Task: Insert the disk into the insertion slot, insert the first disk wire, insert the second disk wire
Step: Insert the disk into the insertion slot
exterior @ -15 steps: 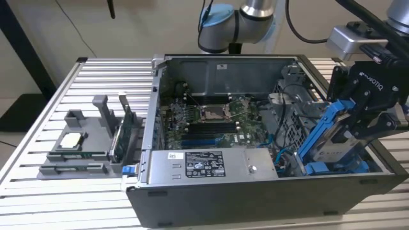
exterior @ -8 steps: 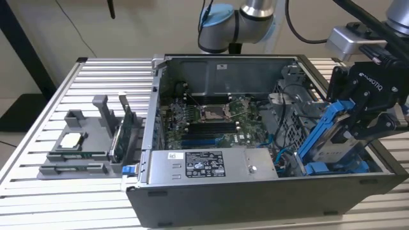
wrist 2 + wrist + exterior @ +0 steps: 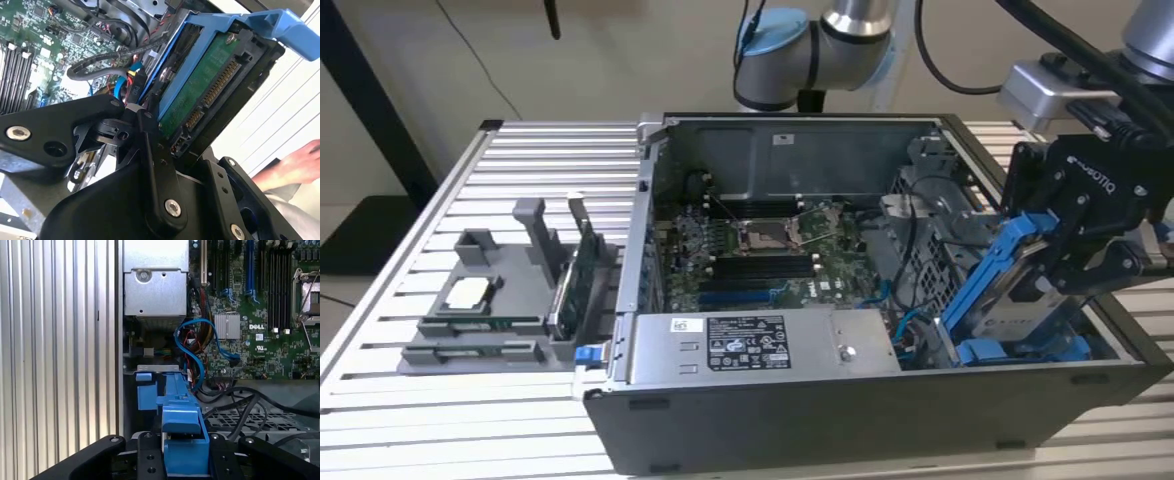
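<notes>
My gripper [image 3: 1067, 262] is shut on the disk [image 3: 1019, 296], a silver drive in a bright blue carrier. It holds the disk steeply tilted over the end of the open computer case at the exterior view's right. The disk's lower end reaches down to the blue tabs of the insertion slot [image 3: 994, 352]. In the second wrist view the disk's green circuit board [image 3: 205, 85] and connector face me, clamped between the black fingers [image 3: 150, 150]. In the first wrist view the blue carrier [image 3: 182, 425] points toward the slot's blue tabs [image 3: 146, 390]. A blue wire [image 3: 197, 337] curls beside the slot.
A grey labelled power-supply box [image 3: 761, 345] fills the case's near side, with the motherboard [image 3: 761, 250] behind it. A grey fixture [image 3: 494, 300] holding parts stands on the slatted table [image 3: 400, 420] at the exterior view's left. A person's hand [image 3: 300, 165] rests outside the case.
</notes>
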`<state>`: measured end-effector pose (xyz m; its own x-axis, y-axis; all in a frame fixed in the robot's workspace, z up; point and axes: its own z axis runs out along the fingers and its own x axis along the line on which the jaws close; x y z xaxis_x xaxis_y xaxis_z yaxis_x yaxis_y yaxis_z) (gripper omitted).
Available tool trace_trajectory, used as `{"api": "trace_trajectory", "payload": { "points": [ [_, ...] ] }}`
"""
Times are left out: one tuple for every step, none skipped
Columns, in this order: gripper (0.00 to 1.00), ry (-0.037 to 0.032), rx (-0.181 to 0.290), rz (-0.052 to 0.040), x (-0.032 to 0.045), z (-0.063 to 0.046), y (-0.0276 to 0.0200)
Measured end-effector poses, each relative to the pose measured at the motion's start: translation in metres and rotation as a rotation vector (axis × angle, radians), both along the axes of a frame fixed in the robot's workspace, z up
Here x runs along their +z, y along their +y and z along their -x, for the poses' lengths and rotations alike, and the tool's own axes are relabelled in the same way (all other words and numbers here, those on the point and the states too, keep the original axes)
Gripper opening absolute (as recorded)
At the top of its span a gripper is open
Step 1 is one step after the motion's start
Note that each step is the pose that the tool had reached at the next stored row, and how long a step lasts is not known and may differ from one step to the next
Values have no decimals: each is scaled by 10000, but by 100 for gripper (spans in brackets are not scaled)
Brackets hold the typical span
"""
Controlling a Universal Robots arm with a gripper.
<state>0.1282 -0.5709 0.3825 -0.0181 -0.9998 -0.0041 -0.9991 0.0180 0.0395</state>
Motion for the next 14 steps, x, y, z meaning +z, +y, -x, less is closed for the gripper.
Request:
{"api": "trace_trajectory", "payload": {
  "points": [
    [33,-4,1,0,0,-1,0],
    [34,-2,1,2,0,-1,0],
    [34,-1,1,1,0,0,0],
    [40,-1,1,1,0,0,0],
    [47,0,1,0,0,0,0],
    [47,0,1,0,-1,0,0],
    [47,0,1,0,0,0,0],
    [47,1,1,1,7,0,0],
    [47,3,0,2,18,0,0],
    [47,7,-1,7,35,0,0],
    [47,11,-1,9,52,1,0],
    [47,15,-1,11,71,1,-1],
    [47,21,0,12,91,0,0],
    [47,25,0,12,111,0,0]
  ]
}}
